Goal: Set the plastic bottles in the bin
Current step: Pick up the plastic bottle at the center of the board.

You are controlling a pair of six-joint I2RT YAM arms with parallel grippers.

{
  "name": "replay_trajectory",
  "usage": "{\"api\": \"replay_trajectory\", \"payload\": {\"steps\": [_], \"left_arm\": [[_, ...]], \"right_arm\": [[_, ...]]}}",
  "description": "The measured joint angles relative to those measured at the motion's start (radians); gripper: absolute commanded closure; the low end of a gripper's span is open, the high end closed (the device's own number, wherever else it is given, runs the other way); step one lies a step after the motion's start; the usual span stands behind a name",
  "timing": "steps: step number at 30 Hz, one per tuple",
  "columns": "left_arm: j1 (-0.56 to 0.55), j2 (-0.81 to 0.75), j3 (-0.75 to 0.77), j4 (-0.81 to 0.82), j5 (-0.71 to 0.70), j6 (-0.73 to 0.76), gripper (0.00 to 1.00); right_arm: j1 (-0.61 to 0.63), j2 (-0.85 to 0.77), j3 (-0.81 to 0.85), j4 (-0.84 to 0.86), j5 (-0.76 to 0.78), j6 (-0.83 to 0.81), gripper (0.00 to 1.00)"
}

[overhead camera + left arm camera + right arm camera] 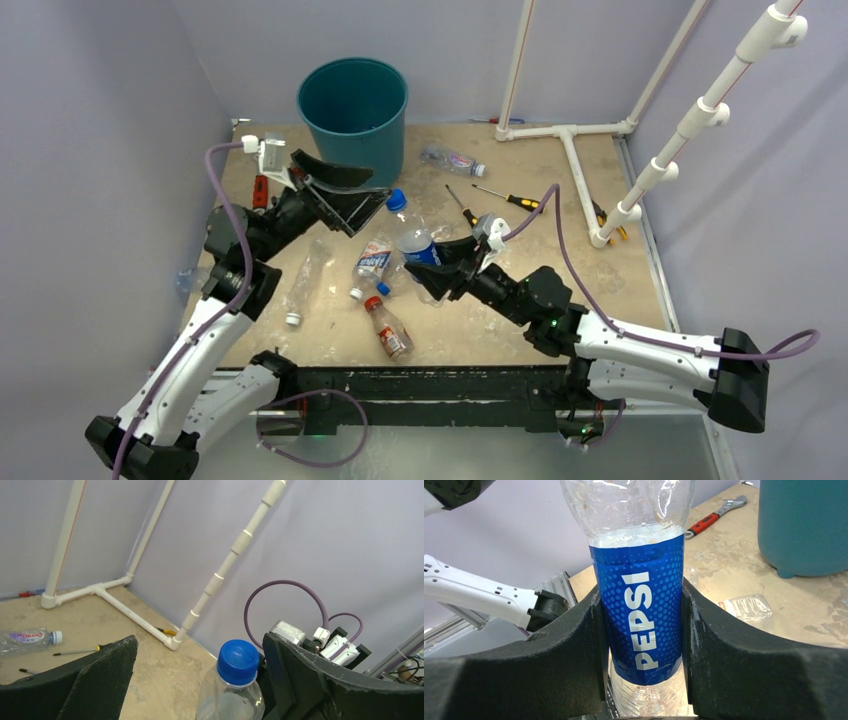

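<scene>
My right gripper [432, 268] [640, 645] is shut on a clear bottle with a blue Pepsi label [420, 248] [640, 605] and holds it above the table, blue cap [397, 200] pointing toward the left arm. My left gripper [366, 202] [200, 647] is open; that cap [238, 661] stands between its spread jaws, near the right one. The teal bin [352, 105] [804, 525] stands at the back, just beyond the left gripper. On the table lie a white-labelled bottle [373, 262], a red-capped bottle [388, 328], a crushed clear one [305, 280] and another [455, 160] at the back.
Two screwdrivers [462, 205] [510, 198] lie right of the bin. A red-handled wrench [260, 190] [714, 516] lies under the left arm. A white pipe frame [575, 165] takes up the back right. Grey walls close in both sides.
</scene>
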Motion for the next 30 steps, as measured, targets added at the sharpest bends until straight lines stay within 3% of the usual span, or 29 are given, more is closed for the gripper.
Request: {"api": "replay_trajectory", "payload": {"steps": [10,18,21,26,30], "left_arm": [[0.0,0.096,0.0,0.079,0.101,-0.088,0.27],[-0.008,0.106,0.0,0.134,0.166,-0.124,0.19],[-0.02,0.108,-0.001,0.135,0.178,-0.123,0.27],[-0.041,0.11,-0.003,0.128,0.184,-0.114,0.51],[-0.047,0.129,-0.004,0.13,0.188,-0.114,0.6]], "right_arm": [[0.0,0.011,0.001,-0.012,0.016,-0.023,0.65],[0.0,0.065,0.016,-0.006,0.016,-0.034,0.65],[0.0,0.072,0.016,-0.006,0.016,-0.034,0.66],[0.0,0.072,0.023,0.005,0.019,-0.04,0.66],[0.0,0.069,0.026,0.018,0.024,-0.048,0.65]]}}
